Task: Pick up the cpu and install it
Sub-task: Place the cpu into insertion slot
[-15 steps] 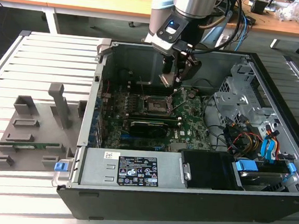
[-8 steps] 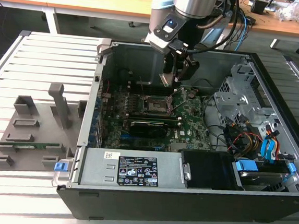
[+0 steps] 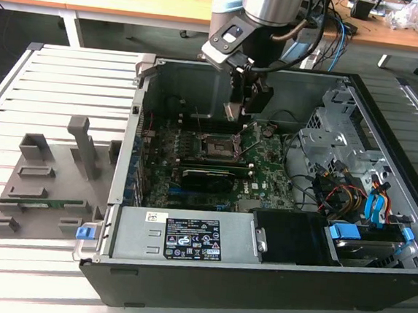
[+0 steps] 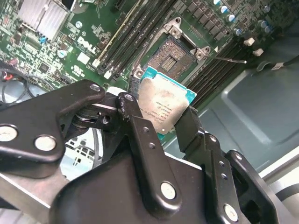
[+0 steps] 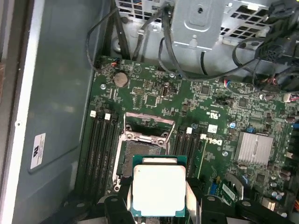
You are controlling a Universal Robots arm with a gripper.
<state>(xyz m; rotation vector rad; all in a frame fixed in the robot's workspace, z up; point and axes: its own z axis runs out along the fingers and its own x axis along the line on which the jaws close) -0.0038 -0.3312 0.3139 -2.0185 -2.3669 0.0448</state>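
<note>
Cpu [image 5: 159, 189] sits squarely in the grip of the tool [image 4: 158, 108], clamped tight by two opposite edges, hanging around 1 o'clock from the socket [image 3: 217, 146] in the exterior view.

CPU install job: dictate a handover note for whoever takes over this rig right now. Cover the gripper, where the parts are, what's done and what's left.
Gripper: shut on the cpu, pinching two opposite edges, with the metal top facing both wrist cameras.
Where: the cpu is held above the motherboard inside the open computer case. It is clear of the CPU socket.
Done: the cpu is picked up and is over the board near the socket.
Left: the socket is empty, and the cpu is not yet seated in it.
</note>
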